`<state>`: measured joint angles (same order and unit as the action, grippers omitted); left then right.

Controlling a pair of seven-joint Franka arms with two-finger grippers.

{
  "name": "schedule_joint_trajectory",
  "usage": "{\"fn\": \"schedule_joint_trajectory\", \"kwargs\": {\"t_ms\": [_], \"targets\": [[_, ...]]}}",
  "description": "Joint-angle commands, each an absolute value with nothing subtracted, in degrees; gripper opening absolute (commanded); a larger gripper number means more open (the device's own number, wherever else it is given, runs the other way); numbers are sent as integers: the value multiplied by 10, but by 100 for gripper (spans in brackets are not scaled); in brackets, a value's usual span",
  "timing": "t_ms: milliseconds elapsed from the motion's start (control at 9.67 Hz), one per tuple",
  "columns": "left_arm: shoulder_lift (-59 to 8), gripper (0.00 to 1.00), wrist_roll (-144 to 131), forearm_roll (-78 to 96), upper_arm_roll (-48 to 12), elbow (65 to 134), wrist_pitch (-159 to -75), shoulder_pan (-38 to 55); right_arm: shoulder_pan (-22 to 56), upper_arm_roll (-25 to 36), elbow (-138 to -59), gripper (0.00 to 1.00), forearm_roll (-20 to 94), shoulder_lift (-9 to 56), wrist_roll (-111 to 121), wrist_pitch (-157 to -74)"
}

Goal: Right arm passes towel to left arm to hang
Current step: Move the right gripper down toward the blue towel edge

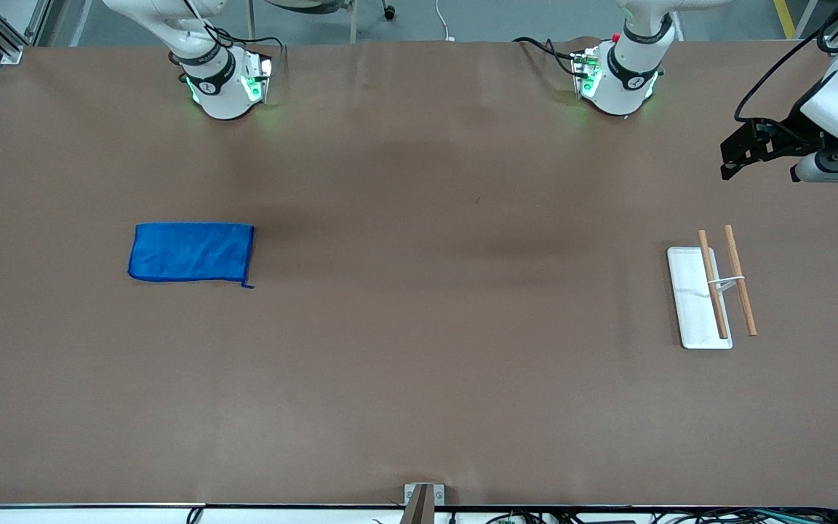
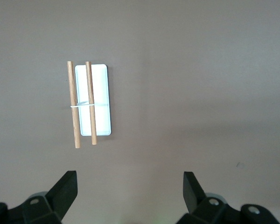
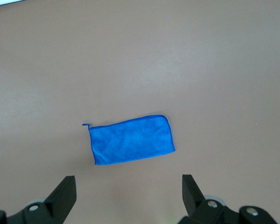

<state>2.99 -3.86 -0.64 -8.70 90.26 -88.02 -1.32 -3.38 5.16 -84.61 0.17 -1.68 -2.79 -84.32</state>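
The bright blue towel [image 1: 191, 252] lies flat on the brown table toward the right arm's end, with its small loop at one corner. It also shows in the right wrist view [image 3: 131, 139]. My right gripper [image 3: 128, 177] is open and empty, high over the table beside the towel. My left gripper [image 1: 730, 161] is open and empty, in the air over the left arm's end of the table. In the left wrist view the left gripper [image 2: 130, 173] hangs over bare table, apart from the rack.
A white tray [image 1: 689, 306] carries a rack of two wooden rods [image 1: 740, 288] toward the left arm's end; the tray also shows in the left wrist view [image 2: 101, 98]. Both arm bases [image 1: 226, 84] stand along the table's edge farthest from the front camera.
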Motion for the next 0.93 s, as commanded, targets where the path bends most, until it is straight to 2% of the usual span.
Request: {"fn": "schedule_joint_trajectory", "kwargs": {"t_ms": [0, 310, 414, 621, 724, 828], "targets": [[18, 100, -32, -13, -91, 905, -880, -16, -33, 54, -835, 100, 4, -12, -22, -836], [6, 100, -32, -13, -91, 883, -879, -18, -32, 54, -838, 100, 5, -13, -22, -830], [4, 100, -32, -12, -91, 876, -879, -18, -29, 54, -844, 100, 5, -13, -19, -799], [2, 100, -30, -9, -91, 878, -879, -18, -21, 53, -936, 100, 3, -16, 14, -828], [2, 100, -30, -8, -91, 877, -879, -18, -20, 52, -992, 100, 3, -18, 15, -871], [2, 100, -30, -8, -91, 878, -878, -18, -18, 51, -1072, 100, 3, -24, 19, -951]]}}
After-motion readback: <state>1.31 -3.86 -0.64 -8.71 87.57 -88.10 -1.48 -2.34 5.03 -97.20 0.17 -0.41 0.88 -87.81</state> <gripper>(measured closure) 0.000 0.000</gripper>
